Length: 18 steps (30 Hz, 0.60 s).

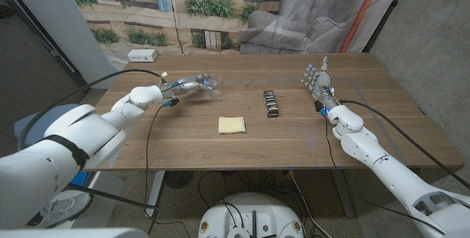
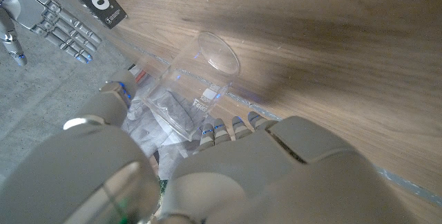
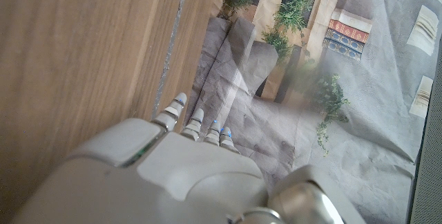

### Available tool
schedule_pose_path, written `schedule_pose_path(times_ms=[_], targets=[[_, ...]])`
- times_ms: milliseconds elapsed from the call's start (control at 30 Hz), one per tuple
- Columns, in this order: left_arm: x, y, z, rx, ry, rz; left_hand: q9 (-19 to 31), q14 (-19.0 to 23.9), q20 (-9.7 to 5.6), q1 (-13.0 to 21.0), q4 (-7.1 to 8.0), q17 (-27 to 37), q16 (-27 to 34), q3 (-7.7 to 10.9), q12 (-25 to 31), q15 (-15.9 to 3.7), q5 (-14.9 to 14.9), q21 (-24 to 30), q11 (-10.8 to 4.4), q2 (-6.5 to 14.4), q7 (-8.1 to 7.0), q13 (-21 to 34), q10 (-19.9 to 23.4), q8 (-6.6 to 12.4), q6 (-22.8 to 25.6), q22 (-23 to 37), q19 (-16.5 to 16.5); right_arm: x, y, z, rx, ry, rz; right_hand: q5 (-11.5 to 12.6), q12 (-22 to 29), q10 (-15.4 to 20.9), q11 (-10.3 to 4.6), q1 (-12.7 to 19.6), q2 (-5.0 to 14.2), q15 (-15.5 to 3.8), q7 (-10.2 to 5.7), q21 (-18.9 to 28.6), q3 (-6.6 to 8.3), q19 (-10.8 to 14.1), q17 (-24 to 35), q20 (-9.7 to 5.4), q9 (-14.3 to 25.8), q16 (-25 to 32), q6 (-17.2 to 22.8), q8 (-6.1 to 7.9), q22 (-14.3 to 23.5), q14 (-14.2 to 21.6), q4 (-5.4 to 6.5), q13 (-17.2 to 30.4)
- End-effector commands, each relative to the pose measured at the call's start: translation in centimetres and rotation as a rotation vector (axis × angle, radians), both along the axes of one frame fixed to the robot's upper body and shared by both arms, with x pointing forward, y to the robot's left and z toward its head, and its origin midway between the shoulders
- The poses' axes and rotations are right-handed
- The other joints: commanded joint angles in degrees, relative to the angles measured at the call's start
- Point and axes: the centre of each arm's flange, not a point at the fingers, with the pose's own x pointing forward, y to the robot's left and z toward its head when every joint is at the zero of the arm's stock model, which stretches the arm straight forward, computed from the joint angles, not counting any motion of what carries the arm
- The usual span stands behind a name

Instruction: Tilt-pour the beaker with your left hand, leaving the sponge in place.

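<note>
My left hand (image 1: pixel 182 86) is open around a clear glass beaker (image 1: pixel 208 84) on the table's far left part, standing upright with its mouth up. In the left wrist view the beaker (image 2: pixel 197 86) stands between my fingers (image 2: pixel 228 128) and thumb, its round base toward the wood. A yellow sponge (image 1: pixel 232 125) lies flat on the table, nearer the front edge and to the right of the beaker. My right hand (image 1: pixel 317 81) stands at the far right with its fingers spread and nothing in it.
A black strip of small blocks (image 1: pixel 271 103) lies right of the table's centre. The wooden table (image 1: pixel 352 131) has a taped line along its right part. A white power box (image 1: pixel 142 56) sits on the table's far left corner.
</note>
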Motion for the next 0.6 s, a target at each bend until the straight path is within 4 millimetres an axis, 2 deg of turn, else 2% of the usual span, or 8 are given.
schedule_pose_path(times_ms=[33,200,267,333,600], targets=[[0.6,-1.5,0.1,0.026,0.008,0.007,0.3,0.8,0.73,1.0,-0.01,0.2,0.3,0.53,0.3,0.11,0.3,0.3,0.04,0.1,0.06,0.2,0.9,0.29,0.4,0.1,-3.0,0.0,0.0,0.0,0.0,0.0,0.0,0.3,0.3,-0.4,0.02,0.4,4.91,-1.09,-0.01,0.4,-0.41,0.0,0.1,0.47,0.1,0.2,-0.5,0.28,0.3,-0.3,-0.02,0.3],[0.7,-1.7,0.1,0.003,-0.012,0.018,0.3,2.4,0.76,2.1,-0.01,0.1,0.5,0.86,0.7,-0.07,0.6,0.4,-0.28,0.4,0.15,0.3,2.2,0.69,1.4,0.1,-1.9,0.0,0.0,0.0,0.0,0.0,0.0,0.3,0.4,-0.3,0.02,0.4,4.91,-1.11,0.0,0.4,-0.41,0.0,0.1,0.45,0.1,0.2,-0.4,0.31,0.3,-0.3,-0.02,0.3],[0.6,-1.7,0.0,-0.002,-0.034,0.029,0.3,4.8,0.67,3.9,-0.07,0.1,0.7,1.25,1.2,-0.17,0.8,0.7,-0.31,0.7,0.49,0.3,4.2,1.33,3.1,0.1,0.4,0.0,0.0,0.0,0.0,0.0,0.0,0.3,0.4,-0.3,0.01,0.4,4.91,-1.07,-0.01,0.4,-0.41,0.0,0.1,0.47,0.1,0.2,-0.4,0.32,0.3,-0.2,-0.02,0.3],[0.7,-1.7,-0.1,-0.015,-0.037,0.035,0.3,7.9,-0.21,5.9,-0.17,0.1,1.0,1.51,1.9,-1.04,0.9,0.9,-0.25,0.6,0.68,0.4,6.6,2.26,5.5,0.1,3.2,0.0,0.0,0.0,0.0,0.0,0.0,0.3,0.4,-0.3,0.07,0.4,4.91,-1.15,0.0,0.4,-0.41,0.0,0.1,0.47,0.1,0.2,-0.4,0.31,0.3,-0.3,-0.02,0.3],[0.7,-1.8,-1.0,-0.054,-0.063,0.055,0.3,13.8,-1.1,10.0,-0.26,0.2,1.5,1.43,2.9,-1.98,0.9,0.9,-0.8,-0.1,0.83,0.6,11.3,3.94,10.1,0.0,7.9,0.0,0.0,0.0,0.0,0.0,0.0,0.3,0.3,-0.3,0.05,0.4,4.9,-0.97,-0.08,0.4,-0.42,0.0,0.1,0.49,0.1,0.2,-0.4,0.33,0.3,-0.3,-0.02,0.3]])
